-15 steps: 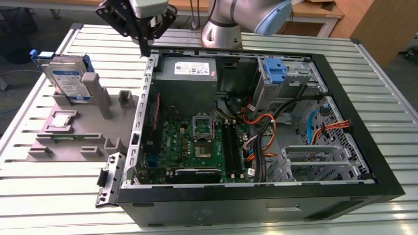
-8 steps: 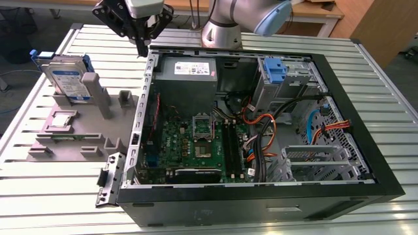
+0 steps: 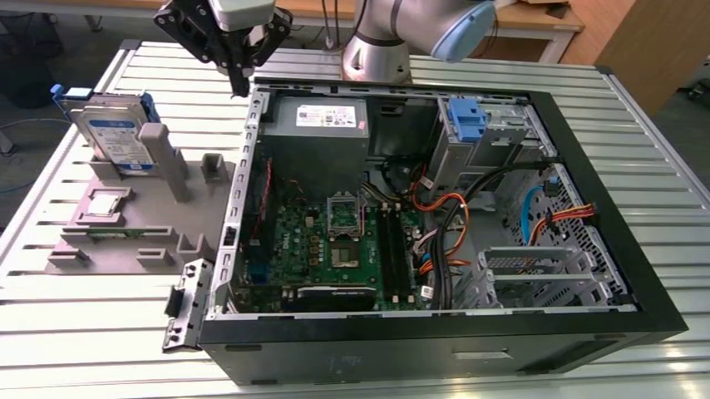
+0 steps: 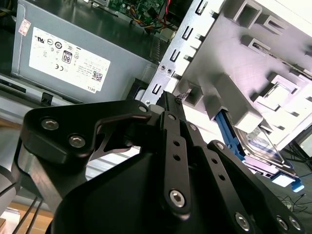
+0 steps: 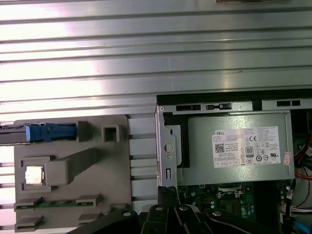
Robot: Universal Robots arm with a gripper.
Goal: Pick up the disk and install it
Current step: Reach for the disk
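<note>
Gripper empty with fingers pressed together; the disk, off to its side, stands ungrasped in the grey holder, uninstalled.

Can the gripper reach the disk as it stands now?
Probably yes: the disk stands on edge in the grey holder with its top free, and nothing stands between it and the gripper over the corner of the case.

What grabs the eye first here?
The open computer case, green motherboard exposed, dominates the exterior view. On that view's left, the disk stands upright in a grey fixture. The gripper hangs shut and empty above the case's far corner nearest the disk.
</note>
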